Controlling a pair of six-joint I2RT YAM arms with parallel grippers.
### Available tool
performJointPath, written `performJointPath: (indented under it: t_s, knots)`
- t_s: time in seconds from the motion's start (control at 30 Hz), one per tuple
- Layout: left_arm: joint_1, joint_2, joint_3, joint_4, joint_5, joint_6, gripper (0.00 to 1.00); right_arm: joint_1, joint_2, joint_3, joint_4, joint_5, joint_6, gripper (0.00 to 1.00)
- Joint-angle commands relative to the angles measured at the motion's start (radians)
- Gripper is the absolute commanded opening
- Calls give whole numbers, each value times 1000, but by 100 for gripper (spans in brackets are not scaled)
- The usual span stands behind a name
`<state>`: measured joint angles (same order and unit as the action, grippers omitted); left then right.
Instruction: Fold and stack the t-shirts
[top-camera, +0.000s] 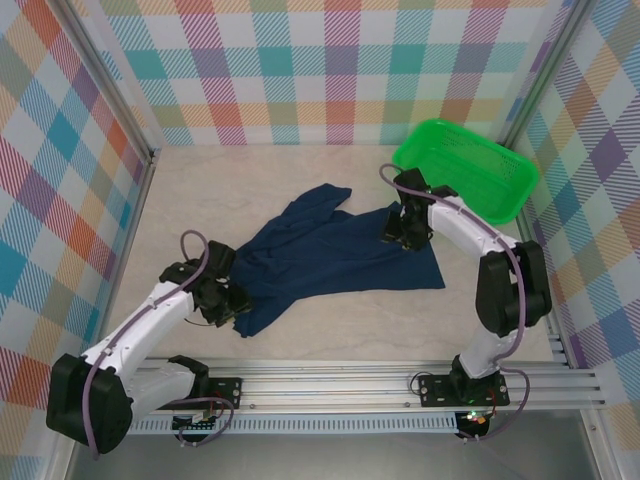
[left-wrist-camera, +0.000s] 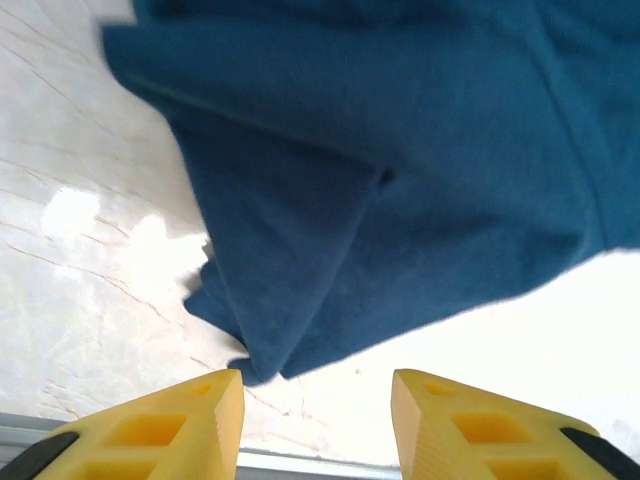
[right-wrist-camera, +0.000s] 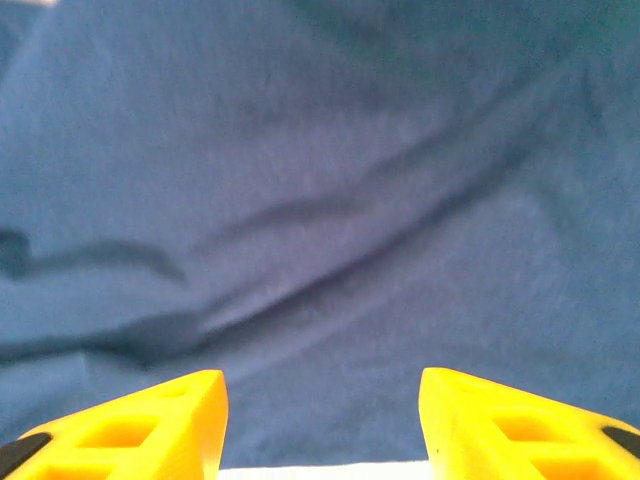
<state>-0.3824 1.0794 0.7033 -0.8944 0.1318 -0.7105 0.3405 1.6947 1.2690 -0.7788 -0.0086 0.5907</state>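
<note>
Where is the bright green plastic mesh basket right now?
In the top view, the bright green plastic mesh basket sits in the far right corner of the table, just beyond the right gripper and apart from the dark navy cotton t-shirt.

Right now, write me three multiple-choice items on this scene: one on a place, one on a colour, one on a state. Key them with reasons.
1. Where on the table does the basket stand?
A. far right corner
B. near left corner
C. the middle

2. What colour is the t-shirt?
A. red
B. dark navy blue
C. white

3. How is the left gripper?
A. shut on the basket
B. shut on the t-shirt
C. open

Answers: 1 A, it sits far right, beside the wall. 2 B, the cloth reads navy from above and at both wrists. 3 C, its yellow fingers stand apart with nothing between them.
</note>
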Motion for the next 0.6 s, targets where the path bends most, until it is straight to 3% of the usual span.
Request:
performJointPath:
  t_s: [0.0, 0.33, 0.57]
  knots:
    - [-58, 37, -4, 7, 1, 8, 40, 2, -80, -74, 30, -108, 29, 56]
    - [-187, 105, -10, -70, -182, -37, 37, 2, -172, -129, 4, -133, 38, 57]
    - [-234, 148, -38, 3, -188, -60, 36, 1, -181, -138, 16, -145, 51, 57]
